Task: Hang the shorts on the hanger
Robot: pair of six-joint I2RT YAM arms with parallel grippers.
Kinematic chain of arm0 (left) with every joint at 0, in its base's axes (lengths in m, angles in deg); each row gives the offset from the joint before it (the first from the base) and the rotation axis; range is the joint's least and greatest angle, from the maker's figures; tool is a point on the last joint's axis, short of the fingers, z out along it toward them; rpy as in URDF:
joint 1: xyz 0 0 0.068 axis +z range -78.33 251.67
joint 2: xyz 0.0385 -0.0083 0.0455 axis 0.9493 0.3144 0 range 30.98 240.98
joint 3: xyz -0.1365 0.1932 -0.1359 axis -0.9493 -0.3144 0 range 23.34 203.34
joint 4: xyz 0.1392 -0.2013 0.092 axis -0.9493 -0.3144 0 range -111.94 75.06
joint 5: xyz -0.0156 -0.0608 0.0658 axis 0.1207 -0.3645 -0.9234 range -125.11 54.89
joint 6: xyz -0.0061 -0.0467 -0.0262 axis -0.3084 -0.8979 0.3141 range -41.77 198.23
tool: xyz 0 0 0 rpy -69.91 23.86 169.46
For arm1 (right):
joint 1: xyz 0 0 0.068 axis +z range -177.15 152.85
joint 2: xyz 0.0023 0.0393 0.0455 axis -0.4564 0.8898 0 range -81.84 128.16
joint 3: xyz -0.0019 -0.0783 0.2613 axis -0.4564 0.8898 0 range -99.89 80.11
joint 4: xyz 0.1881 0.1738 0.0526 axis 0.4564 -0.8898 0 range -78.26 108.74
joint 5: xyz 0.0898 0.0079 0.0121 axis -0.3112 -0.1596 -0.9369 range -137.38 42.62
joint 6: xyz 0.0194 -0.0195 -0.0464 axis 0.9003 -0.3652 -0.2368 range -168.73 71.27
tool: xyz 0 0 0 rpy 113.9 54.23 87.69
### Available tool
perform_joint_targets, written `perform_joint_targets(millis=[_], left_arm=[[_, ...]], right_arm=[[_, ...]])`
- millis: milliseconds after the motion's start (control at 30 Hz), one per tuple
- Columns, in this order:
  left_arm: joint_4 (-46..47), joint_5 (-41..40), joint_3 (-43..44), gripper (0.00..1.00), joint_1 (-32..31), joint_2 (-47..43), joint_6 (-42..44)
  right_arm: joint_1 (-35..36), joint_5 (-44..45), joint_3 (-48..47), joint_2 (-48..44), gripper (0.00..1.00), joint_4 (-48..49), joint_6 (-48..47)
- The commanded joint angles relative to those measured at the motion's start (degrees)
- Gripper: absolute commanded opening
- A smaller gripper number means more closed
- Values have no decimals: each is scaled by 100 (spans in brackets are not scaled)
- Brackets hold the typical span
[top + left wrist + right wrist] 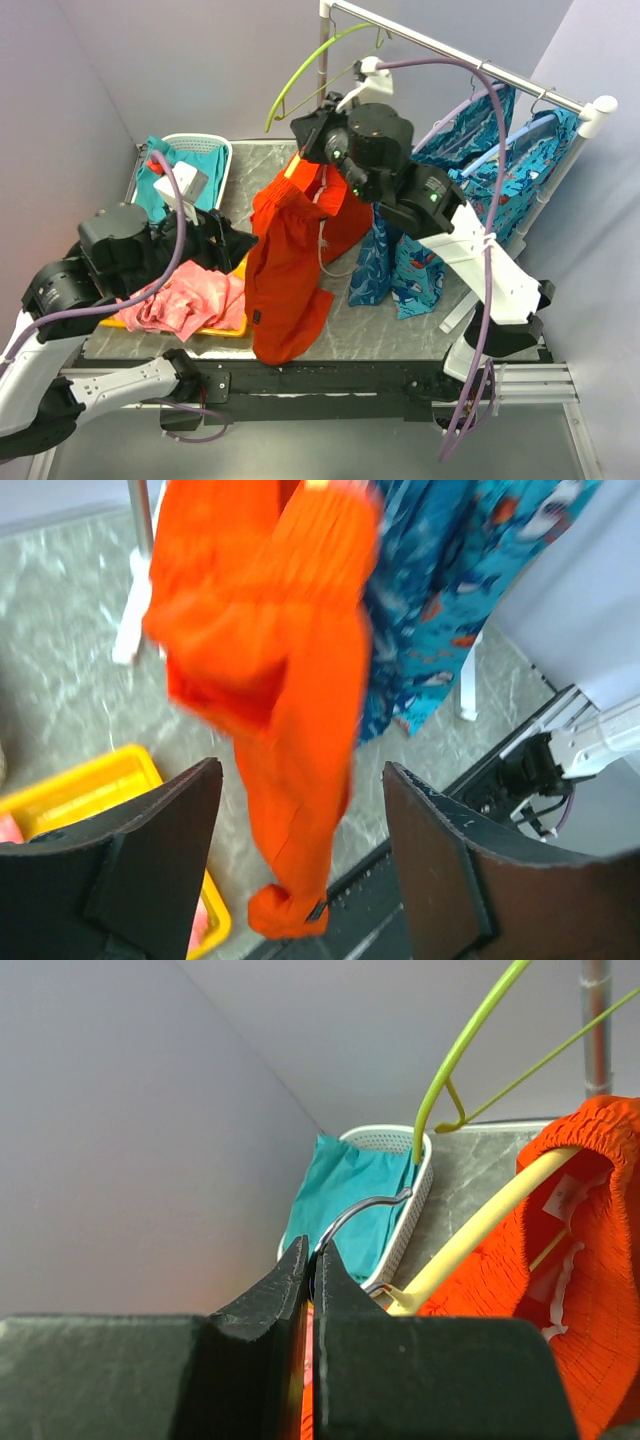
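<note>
The red-orange shorts [290,260] hang by their waist on the yellow hanger [480,1228], lifted above the table with the legs trailing down to the front edge. My right gripper [312,1258] is shut on the hanger's metal hook [365,1212]; in the top view it [312,140] is just above the shorts' waist. The shorts' waistband [590,1150] wraps over the hanger arm. My left gripper [300,780] is open and empty, with the hanging shorts [290,670] a little beyond its fingers. In the top view it [232,242] is left of the shorts.
A rail [460,55] at the back right carries a lime-green hanger [310,65] and teal patterned garments [470,200]. A white basket [222,150] with teal cloth stands at the back left. A yellow tray [225,328] holds a pink cloth [190,298].
</note>
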Motion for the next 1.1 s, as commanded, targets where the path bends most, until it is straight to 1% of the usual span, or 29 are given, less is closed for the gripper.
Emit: perform_joint_targets(millis=[0,100,200,500,567,600,700,733,800,833,900,933,967,1000,1067], left_arm=[[197,175,566,72,8,223,456],[153,70,733,72,8,486,500],[13,-264,786,72,8,741,579],[170,-835,453,72,-97,900,737],[302,-879,339,70,-167,909,755],[346,-1115,286,69,-203,918,747],[601,-1362,75,61,-308,918,808],[854,-1389,-4,57,-343,883,834],[1154,-1451,-294,52,-457,761,939],[1338,-1581,-390,46,-493,708,966],[1681,-1618,-619,42,-572,611,1054],[1761,-1714,-742,33,-590,602,1071],[1936,-1784,-804,28,-633,567,1106],[2016,-1863,-874,14,-651,540,1115],[2209,-2057,-1094,1,-660,400,1116]], right_arm=[[246,431,-377,72,0,444,-194],[361,607,-490,169,0,409,-220],[492,800,-666,248,0,321,-264],[659,1038,-632,231,0,330,-300],[677,1056,-640,239,0,312,-282],[686,1064,-649,239,0,295,-273],[686,1047,-641,222,0,260,-221],[686,1038,-632,213,0,260,-203],[677,1029,-632,213,0,216,-150],[686,1029,-632,204,0,198,-124],[695,1021,-570,178,0,154,-80],[695,1021,-527,152,0,154,-62],[695,1003,-413,82,0,163,-53],[695,1003,-360,55,0,154,-45],[695,994,-150,-85,0,163,-18]])
